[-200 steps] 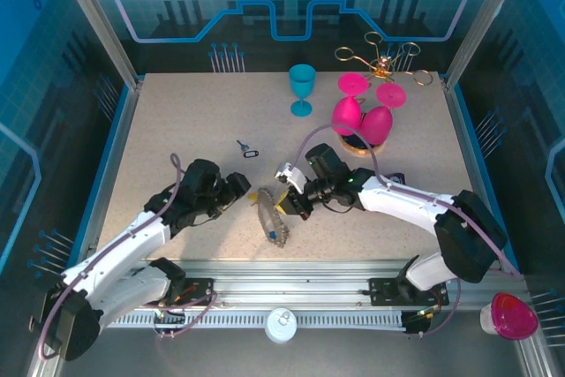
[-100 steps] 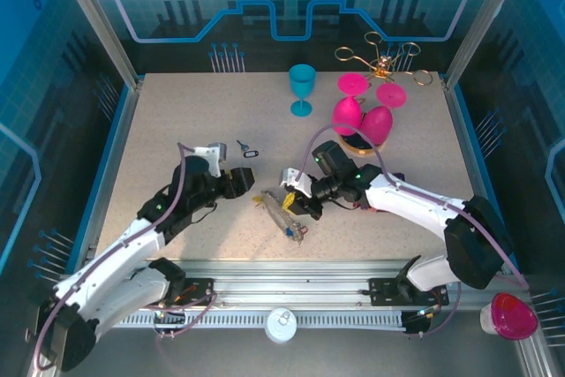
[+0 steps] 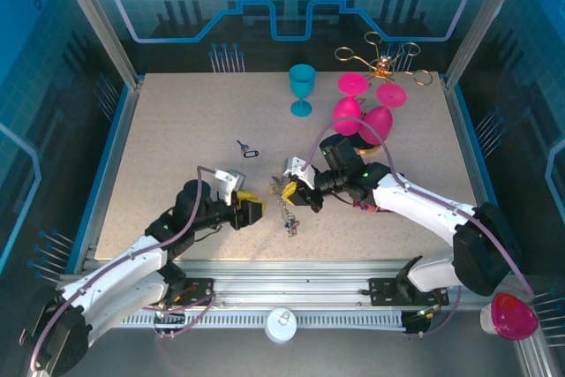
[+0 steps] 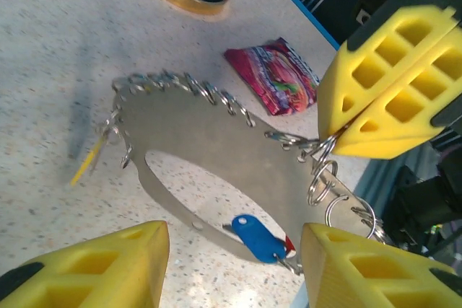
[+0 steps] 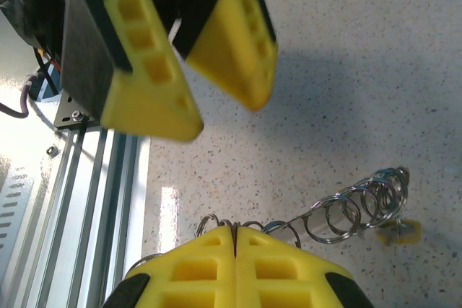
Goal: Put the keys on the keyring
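Top external view: the right gripper [image 3: 295, 195] has its jaws closed on the keyring [image 3: 289, 216], whose ring-edged metal plate hangs below them near the front middle of the counter [image 3: 177, 121]. The left gripper [image 3: 251, 211] sits just beside it, jaws apart with nothing between them. In the left wrist view, a blue key [image 4: 255, 234] and a yellow key [image 4: 89, 161] dangle on the plate's rings (a red bit shows beside the blue one). Another dark key [image 3: 246, 149] lies loose on the counter, well apart, toward the teal goblet [image 3: 302, 87].
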Robot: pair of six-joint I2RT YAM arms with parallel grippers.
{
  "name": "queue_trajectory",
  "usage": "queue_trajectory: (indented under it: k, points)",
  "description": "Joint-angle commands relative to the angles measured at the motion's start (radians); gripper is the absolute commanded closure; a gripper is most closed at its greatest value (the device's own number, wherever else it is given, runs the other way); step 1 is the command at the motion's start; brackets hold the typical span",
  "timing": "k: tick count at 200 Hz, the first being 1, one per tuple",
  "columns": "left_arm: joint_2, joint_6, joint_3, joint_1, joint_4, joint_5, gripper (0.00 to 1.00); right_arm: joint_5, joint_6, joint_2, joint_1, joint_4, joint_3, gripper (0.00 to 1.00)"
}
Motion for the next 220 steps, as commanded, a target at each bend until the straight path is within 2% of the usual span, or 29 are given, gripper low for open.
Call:
queue_trajectory:
  k: [1, 37, 66, 84, 186, 220]
  points:
    - [0.027, -0.027, -0.016, -0.026, 0.137, 0.107, 0.49, -0.044, 0.009, -0.021, -0.008, 0.046, -0.011, 1.00]
    - [0.077, 0.101, -0.011, -0.039, 0.169, 0.147, 0.49, -0.059, -0.027, -0.026, -0.002, 0.035, -0.012, 1.00]
    - [0.116, 0.141, -0.016, -0.041, 0.211, 0.202, 0.50, -0.062, -0.036, -0.039, 0.002, 0.052, -0.016, 1.00]
    - [0.124, 0.165, -0.027, -0.042, 0.226, 0.199, 0.52, -0.071, -0.037, -0.039, 0.008, 0.062, -0.016, 1.00]
    - [0.176, 0.161, -0.013, -0.044, 0.282, 0.213, 0.68, -0.068, -0.030, -0.021, 0.030, 0.082, -0.016, 1.00]
    - [0.187, 0.154, -0.012, -0.044, 0.305, 0.224, 0.70, -0.064, -0.033, -0.013, 0.037, 0.081, -0.014, 1.00]
